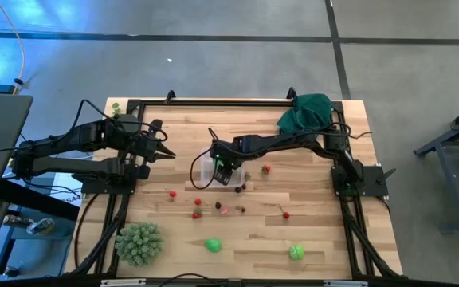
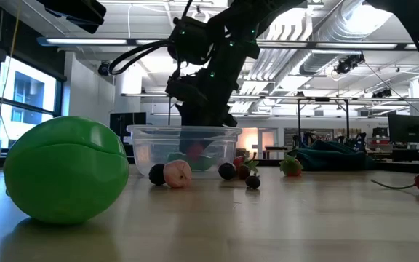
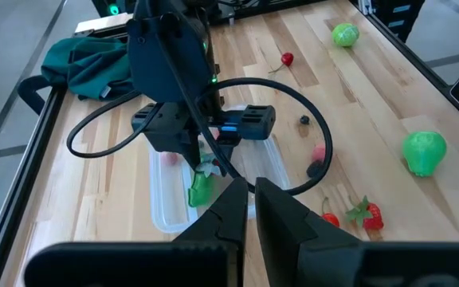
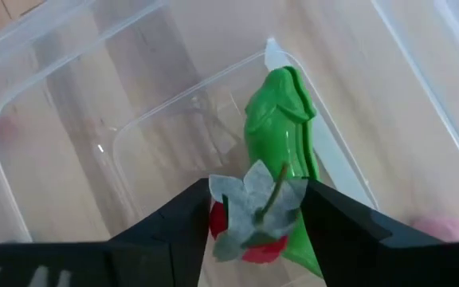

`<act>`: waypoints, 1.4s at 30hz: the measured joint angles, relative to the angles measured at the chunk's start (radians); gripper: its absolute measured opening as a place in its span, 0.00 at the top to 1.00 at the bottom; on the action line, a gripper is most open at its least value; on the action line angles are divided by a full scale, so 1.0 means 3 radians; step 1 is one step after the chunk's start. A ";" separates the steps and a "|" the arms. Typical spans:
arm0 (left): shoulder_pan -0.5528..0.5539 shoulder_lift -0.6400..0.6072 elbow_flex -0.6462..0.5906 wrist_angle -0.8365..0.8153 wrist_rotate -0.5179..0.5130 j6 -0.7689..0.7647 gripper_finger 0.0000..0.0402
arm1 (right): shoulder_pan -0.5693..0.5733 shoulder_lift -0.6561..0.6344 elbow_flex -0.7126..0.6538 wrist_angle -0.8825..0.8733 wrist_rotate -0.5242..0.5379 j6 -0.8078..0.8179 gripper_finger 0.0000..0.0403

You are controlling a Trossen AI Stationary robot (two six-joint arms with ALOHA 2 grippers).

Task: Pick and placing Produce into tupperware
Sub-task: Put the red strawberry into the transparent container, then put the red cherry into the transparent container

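The clear tupperware (image 1: 213, 172) stands on the table's middle and also shows in the low view (image 2: 151, 145). A green pepper (image 4: 281, 112) lies on its floor, with a pink piece (image 3: 168, 157) beside it. My right gripper (image 4: 255, 199) reaches down into the tupperware (image 1: 223, 169), opening around a small red fruit with a pale-green leafy cap (image 4: 253, 209). My left gripper (image 1: 166, 154) hovers left of the tupperware, shut and empty; its fingers show in its own wrist view (image 3: 248, 209). More produce lies on the table in front of the tupperware: red pieces (image 1: 198, 202), a pink piece (image 2: 178, 173) and dark ones (image 2: 227, 171). My right gripper is letting go of the red fruit between its two fingers. The fingers come from above, pointing down into the tupperware. The leafy cap and stem (image 4: 271, 194) face up toward the wrist. The fruit sits over the near end of the green pepper; whether it touches the floor, I cannot tell.
A large spiky pale-green ball (image 1: 139, 243) stands at the near left. A dark green cloth (image 1: 305, 113) lies at the far right corner. A green piece (image 1: 213, 245) and a green apple (image 1: 296, 252) lie near the front edge. A red cherry (image 1: 285, 214) lies right of the tupperware.
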 joint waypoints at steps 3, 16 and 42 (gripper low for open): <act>-0.0001 0.0000 0.0000 0.0000 0.0000 0.0000 0.95 | 0.0001 -0.0015 0.0000 -0.0004 -0.0001 -0.0013 0.53; 0.0000 -0.0001 0.0000 0.0000 0.0000 0.0000 0.95 | 0.0116 -0.0170 0.0635 -0.0709 0.0419 -0.0147 0.53; -0.0001 -0.0001 0.0000 -0.0001 -0.0129 -0.0001 0.95 | 0.2022 -0.0650 0.1331 -0.3166 0.1319 0.3140 0.53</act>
